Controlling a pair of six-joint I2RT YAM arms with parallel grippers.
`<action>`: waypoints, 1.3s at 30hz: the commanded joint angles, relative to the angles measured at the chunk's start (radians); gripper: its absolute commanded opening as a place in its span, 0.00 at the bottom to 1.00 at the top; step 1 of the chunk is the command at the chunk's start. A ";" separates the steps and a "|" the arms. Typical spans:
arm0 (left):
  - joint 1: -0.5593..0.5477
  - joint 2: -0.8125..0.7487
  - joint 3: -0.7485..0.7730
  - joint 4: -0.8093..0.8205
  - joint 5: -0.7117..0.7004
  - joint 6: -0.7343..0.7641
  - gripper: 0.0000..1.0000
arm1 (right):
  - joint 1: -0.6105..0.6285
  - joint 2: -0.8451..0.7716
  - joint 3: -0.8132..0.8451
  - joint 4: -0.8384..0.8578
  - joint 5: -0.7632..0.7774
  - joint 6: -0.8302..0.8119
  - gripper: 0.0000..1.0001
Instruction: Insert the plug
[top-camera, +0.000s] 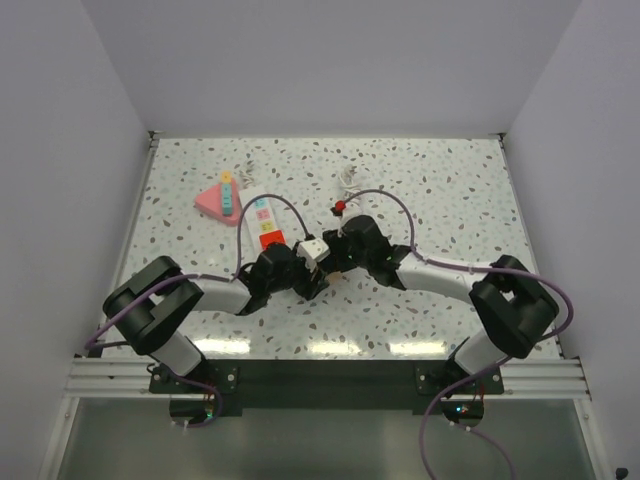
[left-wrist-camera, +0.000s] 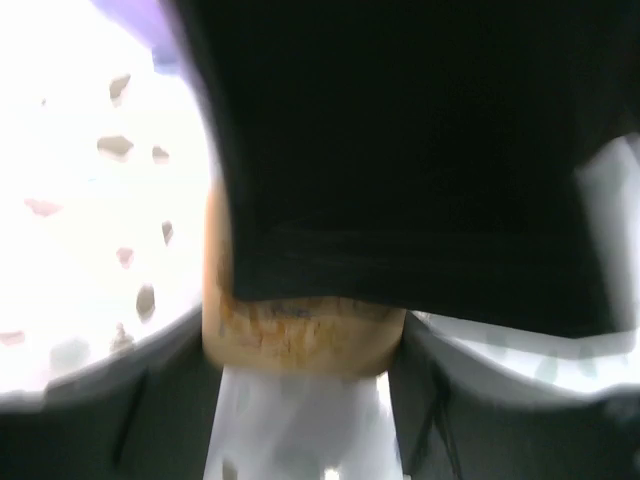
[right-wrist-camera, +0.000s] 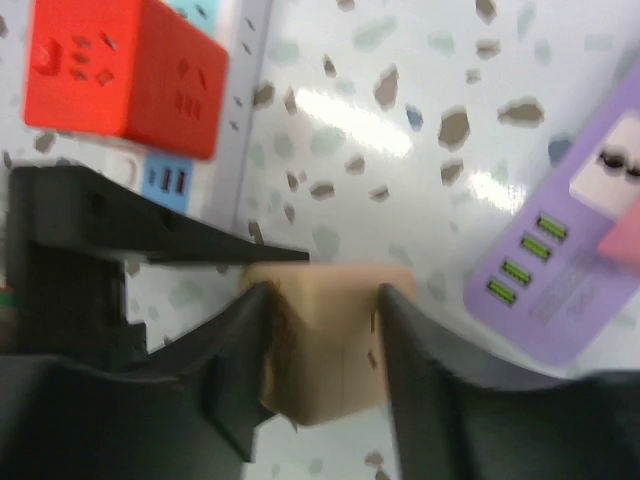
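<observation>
The plug (right-wrist-camera: 330, 340) is a tan block. In the top view it lies at the table's middle, where both arms meet (top-camera: 335, 274). My right gripper (right-wrist-camera: 322, 335) has its two dark fingers pressed on the tan block's sides, just above the table. In the left wrist view my left gripper (left-wrist-camera: 305, 400) is shut on the tan block, and its end (left-wrist-camera: 300, 340) points at the right arm's black housing. The white power strip (top-camera: 265, 222) with coloured sockets lies just beyond, with a red cube (right-wrist-camera: 120, 70) on it.
A purple strip with green ports (right-wrist-camera: 545, 270) lies close to the right of the plug. A pink triangular socket block (top-camera: 218, 200) sits at the far left. A white cable with a red piece (top-camera: 341, 207) trails behind the right arm. White walls enclose the table.
</observation>
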 joint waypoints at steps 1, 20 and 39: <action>-0.022 -0.063 0.104 0.119 -0.025 -0.004 0.00 | 0.051 0.130 -0.024 -0.151 0.084 -0.064 0.41; -0.015 -0.189 0.018 0.100 -0.090 0.093 0.00 | -0.033 -0.032 0.015 -0.183 -0.006 -0.051 0.64; 0.177 -0.218 0.406 -0.539 -0.154 -0.267 0.00 | -0.145 -0.359 -0.062 -0.049 -0.070 -0.122 0.86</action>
